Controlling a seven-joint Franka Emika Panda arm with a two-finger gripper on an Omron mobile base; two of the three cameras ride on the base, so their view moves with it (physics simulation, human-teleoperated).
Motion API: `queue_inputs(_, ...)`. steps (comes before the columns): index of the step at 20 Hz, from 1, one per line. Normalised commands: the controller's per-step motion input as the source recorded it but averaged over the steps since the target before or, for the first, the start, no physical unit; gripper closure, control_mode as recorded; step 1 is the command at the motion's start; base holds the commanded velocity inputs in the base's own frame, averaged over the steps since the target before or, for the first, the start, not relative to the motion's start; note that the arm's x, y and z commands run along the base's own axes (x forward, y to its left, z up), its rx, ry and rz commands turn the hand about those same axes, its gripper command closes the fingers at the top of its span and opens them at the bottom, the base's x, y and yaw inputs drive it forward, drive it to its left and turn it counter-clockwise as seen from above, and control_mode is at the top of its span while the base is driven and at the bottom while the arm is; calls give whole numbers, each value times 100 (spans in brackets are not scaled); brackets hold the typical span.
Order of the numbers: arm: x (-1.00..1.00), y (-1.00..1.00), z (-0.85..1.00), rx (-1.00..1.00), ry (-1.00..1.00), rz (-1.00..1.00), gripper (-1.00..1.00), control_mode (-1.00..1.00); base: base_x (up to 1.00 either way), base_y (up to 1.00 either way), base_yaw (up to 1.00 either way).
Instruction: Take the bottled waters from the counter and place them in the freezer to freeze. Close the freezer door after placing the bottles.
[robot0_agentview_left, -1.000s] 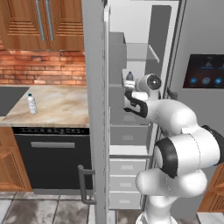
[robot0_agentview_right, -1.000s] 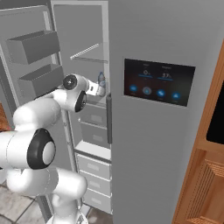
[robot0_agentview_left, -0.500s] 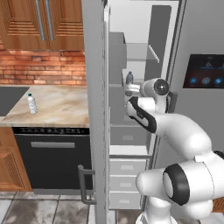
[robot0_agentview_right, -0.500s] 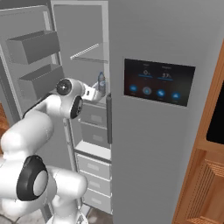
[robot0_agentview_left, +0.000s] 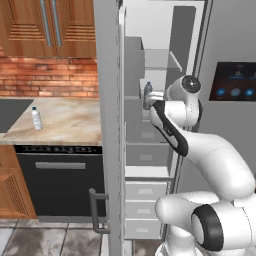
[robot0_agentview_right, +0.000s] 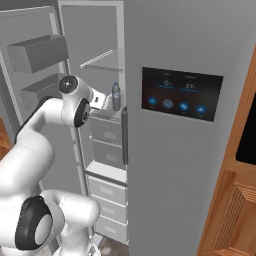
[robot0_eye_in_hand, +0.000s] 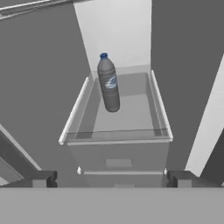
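The freezer (robot0_agentview_right: 100, 60) is a tall, smooth, pale grey compartment with flat matte walls, a thin glass shelf (robot0_agentview_right: 96, 58) high up, and squared drawers (robot0_agentview_right: 107, 197) stacked below. On the flat top of the upper drawer unit (robot0_eye_in_hand: 120, 116) inside the freezer stands the dark grey bottle (robot0_eye_in_hand: 108, 83), upright, a slim ribbed cylinder with a blue cap and a pale label band; it sits toward the front of that surface, closer to its left rim. From the right base view the same bottle (robot0_agentview_right: 116, 96) stands just inside the freezer opening, beside the edge of the neighbouring steel door with the dark touchscreen (robot0_agentview_right: 181, 94). The gripper (robot0_eye_in_hand: 113, 179) hovers in front of the freezer's drawer unit, its two dark square fingertips (robot0_eye_in_hand: 41, 179) spread wide and apart from the bottle, holding nothing. The freezer door (robot0_agentview_left: 111, 125) stands swung open, a narrow plain steel slab with boxy grey bins (robot0_agentview_right: 37, 52) on its inner face and a bar handle (robot0_agentview_left: 96, 210) low down. Left of the freezer door lies the cream marbled counter (robot0_agentview_left: 65, 120), where the clear bottle (robot0_agentview_left: 36, 118) stands upright near the dark inset panel (robot0_agentview_left: 10, 110). The open door stands between the counter and the freezer interior. A red brick wall (robot0_agentview_left: 47, 77) and wooden cupboards (robot0_agentview_left: 47, 27) rise behind the counter, with a black appliance front (robot0_agentview_left: 57, 182) beneath it.
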Motion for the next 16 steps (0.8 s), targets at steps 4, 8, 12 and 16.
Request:
queue_inputs(4,-38,0,1,-4,34,0,-100,-100,0,0,0)
queue_inputs(8,-50,0,-5,-5,27,1,-100,-100,0,0,0)
queue_inputs(12,-75,0,-18,-4,18,2,-100,-100,0,0,0)
queue_inputs(16,-98,-3,-24,-1,2,0,-100,-100,0,0,0)
